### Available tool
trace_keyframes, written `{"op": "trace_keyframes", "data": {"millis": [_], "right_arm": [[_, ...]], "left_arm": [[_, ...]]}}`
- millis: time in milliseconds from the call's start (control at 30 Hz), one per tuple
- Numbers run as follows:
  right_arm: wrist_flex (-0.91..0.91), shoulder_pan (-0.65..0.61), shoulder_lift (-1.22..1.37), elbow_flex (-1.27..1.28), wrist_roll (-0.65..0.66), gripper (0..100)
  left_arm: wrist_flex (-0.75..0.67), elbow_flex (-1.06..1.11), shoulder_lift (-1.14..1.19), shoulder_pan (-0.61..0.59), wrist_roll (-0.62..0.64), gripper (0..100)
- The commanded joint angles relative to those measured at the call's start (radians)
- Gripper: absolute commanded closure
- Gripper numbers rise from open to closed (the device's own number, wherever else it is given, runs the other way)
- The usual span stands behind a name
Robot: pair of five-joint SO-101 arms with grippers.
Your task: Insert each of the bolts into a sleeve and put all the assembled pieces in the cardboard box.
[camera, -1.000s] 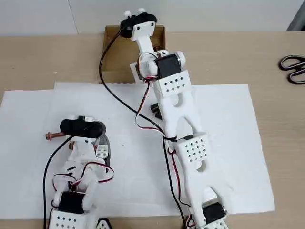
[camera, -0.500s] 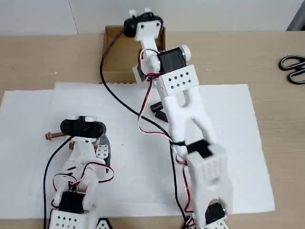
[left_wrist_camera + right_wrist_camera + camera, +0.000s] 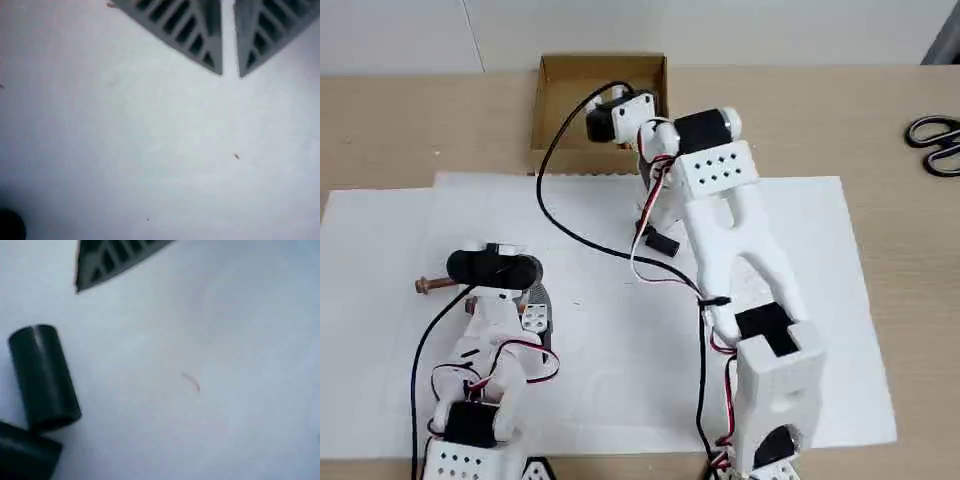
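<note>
While the right arm (image 3: 720, 230) hangs over the far part of the paper sheet (image 3: 820, 300), just short of the cardboard box (image 3: 603, 60), I judge the step in hand to be the pickup of a sleeve. I note the right gripper (image 3: 100, 265) above the sheet, near two dark sleeves (image 3: 656, 238), and I cannot tell whether it is released or clenched. Of these, one sleeve (image 3: 42, 377) lies on its side on the paper; the second sleeve (image 3: 25, 455) lies just beside its end, and I cannot tell whether they touch. I find the left gripper (image 3: 231, 72) low over bare paper on the near side, its fingers (image 3: 200, 35) drawn almost together and grasping nothing. The bolts lie on the sheet just beside the wrist of the left arm (image 3: 485, 350), well apart from the sleeves. The cardboard box stands on the table (image 3: 420, 120) at the sheet's far edge; assembled pieces already lie in it, partly covered by the right arm's wrist, so I rate the task as well under way. Next move, in my judgement: lower the right gripper squarely across the round body of one sleeve, since it may roll, while the left arm takes a bolt by its shank for alignment. Count: at least two loose bolts, two loose sleeves, one cardboard box, one sheet, one pair of scissors (image 3: 935, 145).
</note>
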Motion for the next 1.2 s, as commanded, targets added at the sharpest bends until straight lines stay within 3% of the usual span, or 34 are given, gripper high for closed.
{"op": "trace_keyframes", "data": {"millis": [0,533,1167], "right_arm": [[-0.001,0.004,0.027,0.000,0.114,81.2],[-0.021,-0.062,0.134,0.000,0.146,81.2],[-0.116,-0.056,0.272,0.000,0.147,81.2]], "left_arm": [[-0.026,-0.005,-0.011,-0.008,0.002,99],[-0.026,-0.005,-0.011,-0.008,0.002,99],[-0.026,-0.005,-0.011,-0.008,0.002,99]]}}
